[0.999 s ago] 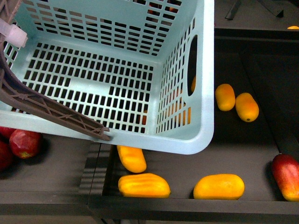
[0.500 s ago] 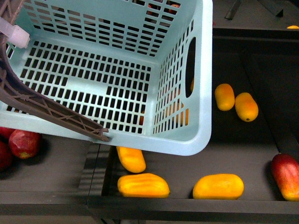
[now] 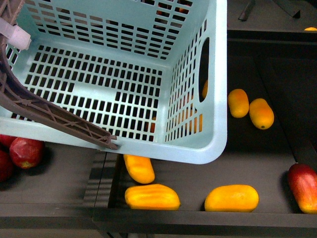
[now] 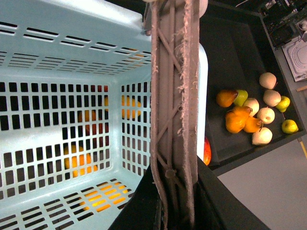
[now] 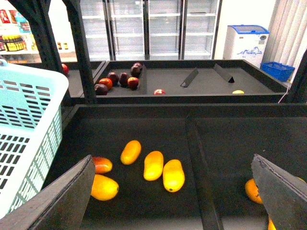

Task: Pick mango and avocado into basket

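The light teal basket [image 3: 124,84] fills the upper left of the front view, hanging tilted over the dark fruit shelf, with no fruit inside it. My left gripper [image 4: 175,211] is shut on its brown-grey handle [image 4: 175,96]. A red mango [image 3: 303,187] lies at the shelf's right edge, well right of the basket. My right gripper [image 5: 172,196] is open above the shelf with nothing between its fingers [image 5: 67,196]; the basket [image 5: 29,124] is beside it. The avocado is out of view.
Several yellow mangoes [image 3: 232,198] lie on the shelf below and right of the basket. A red-and-orange fruit [image 5: 101,165] sits close to the basket. Red apples [image 3: 25,151] lie at the left. A raised divider [image 5: 196,158] splits the shelf. Pears and other fruit [image 4: 249,115] sit in a farther bin.
The basket swayed slightly left and down, then came back to about where it was. The fruit on the shelf has not moved.
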Controlling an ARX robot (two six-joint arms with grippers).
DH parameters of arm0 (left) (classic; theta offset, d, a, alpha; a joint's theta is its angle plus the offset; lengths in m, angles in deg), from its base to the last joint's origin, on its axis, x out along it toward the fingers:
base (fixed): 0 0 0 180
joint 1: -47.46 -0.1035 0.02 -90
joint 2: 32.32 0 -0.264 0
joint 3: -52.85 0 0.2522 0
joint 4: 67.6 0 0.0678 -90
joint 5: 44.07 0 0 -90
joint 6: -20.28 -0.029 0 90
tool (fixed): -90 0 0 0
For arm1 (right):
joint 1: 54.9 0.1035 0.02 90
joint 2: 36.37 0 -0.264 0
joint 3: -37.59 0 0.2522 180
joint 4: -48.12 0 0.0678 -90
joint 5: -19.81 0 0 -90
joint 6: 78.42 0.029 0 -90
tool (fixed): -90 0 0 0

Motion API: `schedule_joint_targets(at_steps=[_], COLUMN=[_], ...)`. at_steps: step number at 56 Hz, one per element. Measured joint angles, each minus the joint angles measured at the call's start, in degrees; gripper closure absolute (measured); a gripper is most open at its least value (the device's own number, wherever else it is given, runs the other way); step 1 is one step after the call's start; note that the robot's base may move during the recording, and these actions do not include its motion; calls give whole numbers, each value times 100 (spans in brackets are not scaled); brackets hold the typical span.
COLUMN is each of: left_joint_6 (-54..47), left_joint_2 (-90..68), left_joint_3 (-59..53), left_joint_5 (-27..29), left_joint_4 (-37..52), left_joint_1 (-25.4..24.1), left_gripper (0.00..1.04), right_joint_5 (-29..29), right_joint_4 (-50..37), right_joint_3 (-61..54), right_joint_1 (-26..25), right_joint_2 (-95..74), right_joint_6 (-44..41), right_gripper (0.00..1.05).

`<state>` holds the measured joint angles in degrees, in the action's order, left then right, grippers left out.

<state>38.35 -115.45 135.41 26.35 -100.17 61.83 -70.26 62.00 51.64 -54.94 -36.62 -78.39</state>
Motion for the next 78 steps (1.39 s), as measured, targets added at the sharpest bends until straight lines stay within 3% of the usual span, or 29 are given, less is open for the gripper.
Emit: schedule_joint_targets(at_steps=[56,59,63,78], left_joint_6=[-2,-2,0,0], left_joint_2=[0,-2,0,0], left_joint_3=[0,0,0,0], left_joint_5=[0,2,2,-2], left_joint_4=[0,0,0,0], left_joint_1=[0,0,-2,0], left_gripper=[93,93,93,93], right_joint_5=[146,721,861,549], right_joint_4=[-44,-407,-848,-2133], right_joint_3=[0,2,31,833], right_joint_1=[48,192,245,-15], right_joint_2=[-17,-236,-780,-3554], right_joint_6=[26,70,83,-46], right_gripper=[8,8,8,8])
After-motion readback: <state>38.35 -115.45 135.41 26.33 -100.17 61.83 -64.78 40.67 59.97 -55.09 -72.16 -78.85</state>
